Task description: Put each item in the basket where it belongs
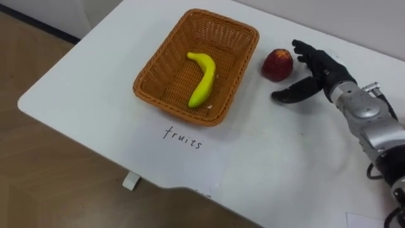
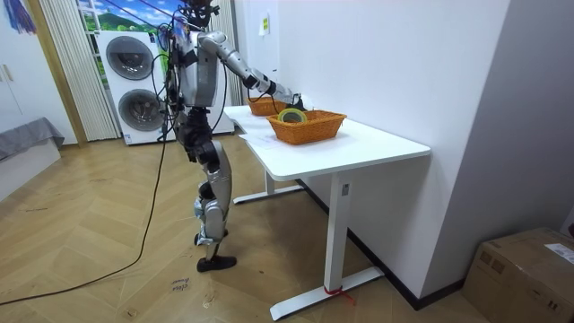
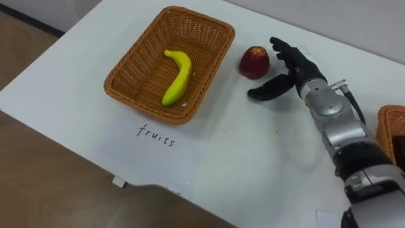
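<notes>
Red apple point(image 1: 277, 64) sits just beside the right robot hand point(image 1: 324, 77), spread wide and empty, probably to grab it for the basket point(image 1: 166, 66).

Home laundry corner: stacked washers point(image 2: 132, 85), parquet floor point(image 2: 90, 242)

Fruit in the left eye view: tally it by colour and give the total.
Yellow: 1, the banana in the basket.
Red: 1, the apple on the table, between the basket and the right hand.
Total: 2.
</notes>
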Tool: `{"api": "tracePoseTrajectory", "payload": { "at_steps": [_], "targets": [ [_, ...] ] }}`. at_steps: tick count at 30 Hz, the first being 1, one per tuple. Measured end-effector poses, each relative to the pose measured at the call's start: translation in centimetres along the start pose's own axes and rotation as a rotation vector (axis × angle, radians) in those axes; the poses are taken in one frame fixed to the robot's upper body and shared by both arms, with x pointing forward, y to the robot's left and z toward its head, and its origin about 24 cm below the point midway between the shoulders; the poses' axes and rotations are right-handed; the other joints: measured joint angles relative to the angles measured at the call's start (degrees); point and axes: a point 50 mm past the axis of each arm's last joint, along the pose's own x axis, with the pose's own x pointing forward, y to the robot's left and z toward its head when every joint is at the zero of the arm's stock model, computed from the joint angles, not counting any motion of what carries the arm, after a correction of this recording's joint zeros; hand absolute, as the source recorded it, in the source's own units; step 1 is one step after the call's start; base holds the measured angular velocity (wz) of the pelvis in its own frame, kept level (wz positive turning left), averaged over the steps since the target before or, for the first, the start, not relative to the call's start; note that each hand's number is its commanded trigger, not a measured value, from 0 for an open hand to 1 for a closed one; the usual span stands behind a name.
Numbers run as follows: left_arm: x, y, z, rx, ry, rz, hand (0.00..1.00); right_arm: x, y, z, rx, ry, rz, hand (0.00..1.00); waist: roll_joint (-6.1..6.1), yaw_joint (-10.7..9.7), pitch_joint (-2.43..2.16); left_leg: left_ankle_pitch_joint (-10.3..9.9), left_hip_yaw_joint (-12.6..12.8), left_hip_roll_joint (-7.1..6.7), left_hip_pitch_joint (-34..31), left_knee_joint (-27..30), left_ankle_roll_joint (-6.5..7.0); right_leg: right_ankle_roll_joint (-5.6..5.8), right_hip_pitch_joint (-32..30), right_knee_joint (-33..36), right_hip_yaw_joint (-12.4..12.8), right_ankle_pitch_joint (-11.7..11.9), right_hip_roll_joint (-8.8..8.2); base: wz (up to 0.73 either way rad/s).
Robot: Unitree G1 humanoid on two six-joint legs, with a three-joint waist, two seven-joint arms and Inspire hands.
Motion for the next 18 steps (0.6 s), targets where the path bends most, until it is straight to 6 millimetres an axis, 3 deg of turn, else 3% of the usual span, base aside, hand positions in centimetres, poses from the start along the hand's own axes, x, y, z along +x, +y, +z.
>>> {"api": "tracePoseTrajectory", "payload": {
  "at_steps": [18],
  "targets": [
    [-0.07, -0.11, -0.39, -0.017, 0.016, 0.014, 0.0, 0.09, 0.29, 0.17, 0.083, -0.01, -0.012, 0.0, 0.48, 0.06, -0.07, 0.0, -0.1, -0.02, 0.13, 0.1, 0.0, 0.02, 0.65, -0.31, -0.72, 0.03, -0.03, 0.01]
  ]
}}
